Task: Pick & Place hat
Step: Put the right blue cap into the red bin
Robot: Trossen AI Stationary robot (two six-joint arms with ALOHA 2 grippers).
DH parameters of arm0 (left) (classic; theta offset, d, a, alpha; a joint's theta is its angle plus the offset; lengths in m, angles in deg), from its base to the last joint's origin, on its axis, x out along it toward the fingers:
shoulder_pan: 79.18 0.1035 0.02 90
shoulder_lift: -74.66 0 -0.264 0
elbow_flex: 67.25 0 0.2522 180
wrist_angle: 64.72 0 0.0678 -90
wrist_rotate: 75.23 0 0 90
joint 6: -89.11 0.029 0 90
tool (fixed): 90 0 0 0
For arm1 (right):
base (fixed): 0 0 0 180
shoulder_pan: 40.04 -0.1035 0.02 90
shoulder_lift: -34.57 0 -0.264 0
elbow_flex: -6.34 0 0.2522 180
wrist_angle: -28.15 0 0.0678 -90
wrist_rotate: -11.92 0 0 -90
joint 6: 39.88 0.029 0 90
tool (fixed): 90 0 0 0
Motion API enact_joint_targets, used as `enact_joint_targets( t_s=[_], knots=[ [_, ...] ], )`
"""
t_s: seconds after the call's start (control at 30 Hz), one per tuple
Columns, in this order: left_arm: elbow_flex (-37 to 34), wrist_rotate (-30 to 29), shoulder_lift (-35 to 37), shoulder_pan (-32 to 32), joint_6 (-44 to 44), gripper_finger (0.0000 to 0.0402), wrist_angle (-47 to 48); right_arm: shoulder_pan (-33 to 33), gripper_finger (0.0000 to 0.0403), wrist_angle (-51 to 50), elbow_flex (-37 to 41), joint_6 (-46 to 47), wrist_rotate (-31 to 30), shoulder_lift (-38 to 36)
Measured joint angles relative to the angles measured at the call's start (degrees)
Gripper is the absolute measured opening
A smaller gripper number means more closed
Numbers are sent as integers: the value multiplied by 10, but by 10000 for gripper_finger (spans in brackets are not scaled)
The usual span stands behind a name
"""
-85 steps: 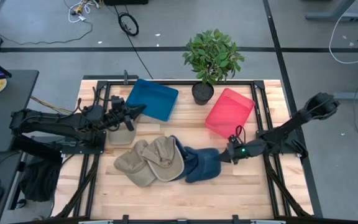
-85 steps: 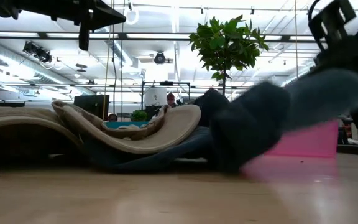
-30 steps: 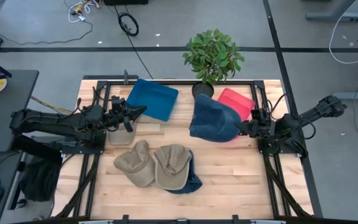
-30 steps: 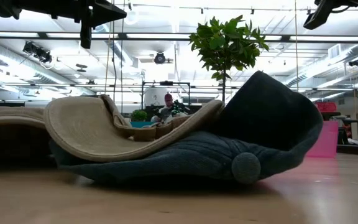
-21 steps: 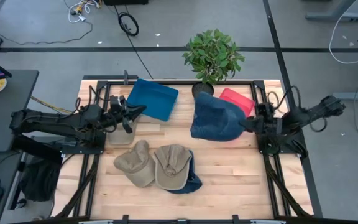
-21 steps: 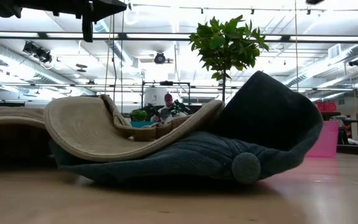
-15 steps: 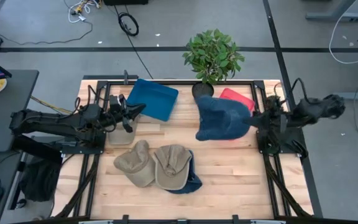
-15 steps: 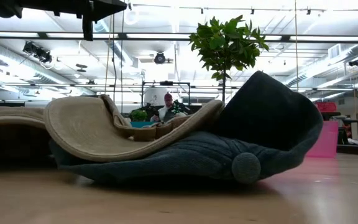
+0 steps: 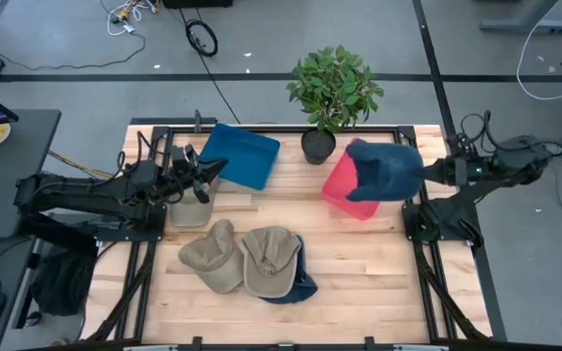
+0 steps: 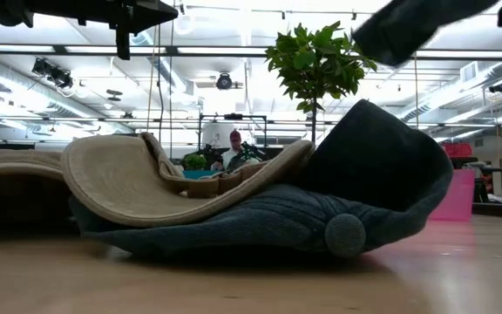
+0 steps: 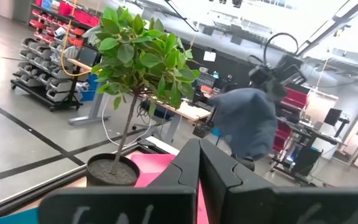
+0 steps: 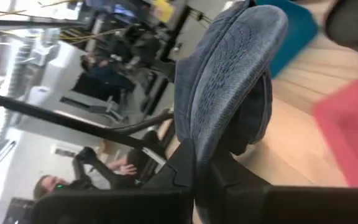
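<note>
Right gripper [image 9: 429, 172] holds blue hat [image 9: 383, 168], apparently over half-hidden pink bin [image 9: 342, 190].

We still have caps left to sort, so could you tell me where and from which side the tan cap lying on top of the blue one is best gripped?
Grip the tan cap by its brim, coming from above. In the low view the brim curves up clear of the blue cap beneath, so the fingers could probably close on it alone.
</note>
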Motion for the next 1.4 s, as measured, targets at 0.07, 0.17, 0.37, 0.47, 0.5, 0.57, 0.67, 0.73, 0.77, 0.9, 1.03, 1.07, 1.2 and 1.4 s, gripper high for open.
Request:
enact_joint_targets(
  t_s=[0.07,0.17,0.37,0.47,0.5,0.57,0.67,0.73,0.77,0.9,1.03,1.07,1.2,1.4],
  knots=[
    [0,0,0,0,0,7,0,0,10,-19,0,11,-9,-8],
    [0,0,0,0,0,7,0,0,10,-51,0,28,-24,-12],
    [0,-6,0,0,1,7,1,0,10,-150,0,88,-32,-12],
    [0,-9,0,0,2,7,1,0,10,-188,0,134,-73,-12],
    [0,-9,0,0,2,7,1,0,10,-196,0,149,-91,-12],
    [0,-9,0,0,1,7,1,0,10,-201,0,165,-119,-12],
    [0,-10,0,0,1,7,1,0,10,-195,0,169,-126,-8],
    [0,-10,0,0,1,7,1,0,10,-199,1,185,-126,-3],
    [0,-10,0,0,1,7,1,0,10,-198,3,191,-126,-3],
    [0,-10,0,0,1,7,1,0,10,-183,19,190,-103,2],
    [0,-10,0,0,1,7,1,0,10,-184,23,188,-74,7],
    [0,-10,0,0,1,7,1,0,10,-183,23,186,-74,9],
    [0,-10,0,0,1,7,1,0,10,-183,23,175,-74,10],
    [0,-10,0,0,0,7,1,0,10,-183,23,160,-36,29]
  ],
)
